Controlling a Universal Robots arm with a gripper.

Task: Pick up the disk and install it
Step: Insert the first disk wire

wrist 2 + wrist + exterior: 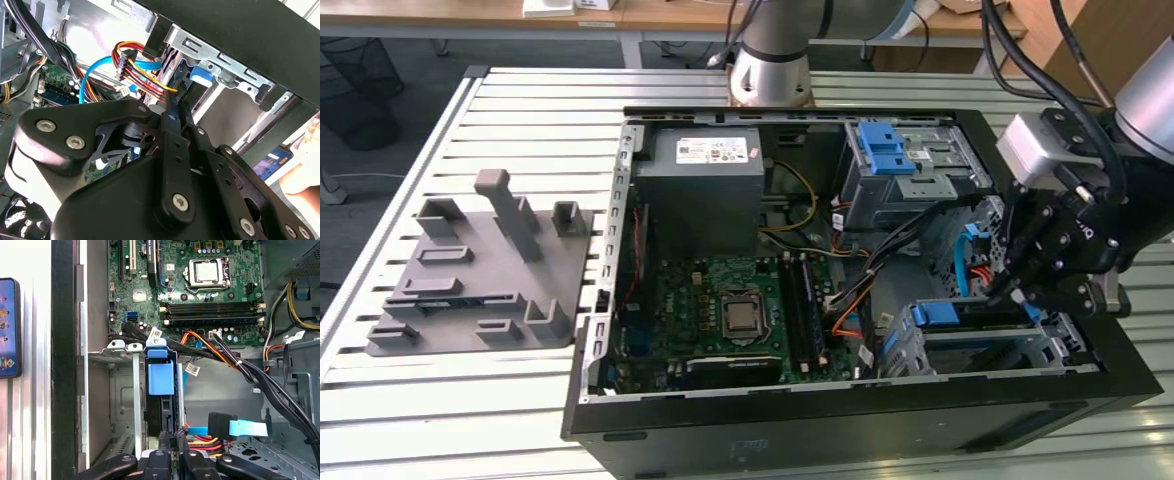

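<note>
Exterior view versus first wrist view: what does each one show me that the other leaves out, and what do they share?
The exterior view takes in the whole open computer case on the slatted table, a grey plastic fixture at the exterior view's left, and the arm's base behind the case. The first wrist view adds a close look into the drive bay, where the disk sits on edge with its blue tab showing, plus a lit phone screen outside the case. Both show the gripper at that bay and the motherboard.
</note>
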